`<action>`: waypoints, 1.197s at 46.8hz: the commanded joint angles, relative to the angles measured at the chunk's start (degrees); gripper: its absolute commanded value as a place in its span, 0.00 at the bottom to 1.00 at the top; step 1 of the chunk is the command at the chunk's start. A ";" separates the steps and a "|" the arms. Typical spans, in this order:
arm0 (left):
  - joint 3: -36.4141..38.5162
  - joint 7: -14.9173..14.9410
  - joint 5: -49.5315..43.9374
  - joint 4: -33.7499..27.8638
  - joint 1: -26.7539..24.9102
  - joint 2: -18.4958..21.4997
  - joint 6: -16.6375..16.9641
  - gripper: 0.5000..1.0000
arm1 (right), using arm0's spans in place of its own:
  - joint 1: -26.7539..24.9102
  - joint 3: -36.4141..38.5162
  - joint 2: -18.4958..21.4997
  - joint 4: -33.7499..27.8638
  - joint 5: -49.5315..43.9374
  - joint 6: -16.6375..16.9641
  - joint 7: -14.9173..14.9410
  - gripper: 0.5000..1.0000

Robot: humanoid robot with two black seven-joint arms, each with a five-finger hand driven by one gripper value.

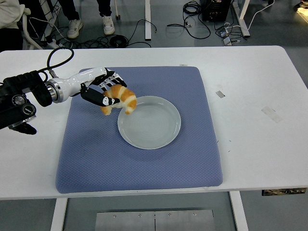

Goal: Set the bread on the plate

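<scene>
The left arm (29, 94) is black and blocky at the picture's edge, with round silver-rimmed fittings on its side. A black cable (57, 58) loops above it. A silver ring joins it to a glossy white forearm shell. The hand (102, 91) has black fingers with white segments and markings.

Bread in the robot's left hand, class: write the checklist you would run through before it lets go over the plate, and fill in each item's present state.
1. Left hand holds the bread: ok.
2. Bread is fully over the plate: not ok, it hangs at the plate's left rim, partly over the blue mat.
3. Plate surface is bare: ok.
4. Plate lies flat on the mat: ok.
5. Height of the bread above the plate: cannot tell.
6. Right arm is out of the way: ok, not in view.
</scene>
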 commanded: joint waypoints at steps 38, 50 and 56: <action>2.60 0.00 2.62 9.95 -0.03 -16.25 0.26 0.00 | -0.01 0.00 0.00 0.03 0.00 -0.01 0.00 1.00; 2.51 0.18 2.45 10.22 -0.03 -16.07 0.35 0.00 | -0.01 0.00 0.00 0.03 0.00 -0.01 0.00 1.00; 2.60 0.18 2.44 10.22 0.06 -15.98 0.35 0.45 | -0.01 0.00 0.00 -0.06 0.00 -0.01 0.00 1.00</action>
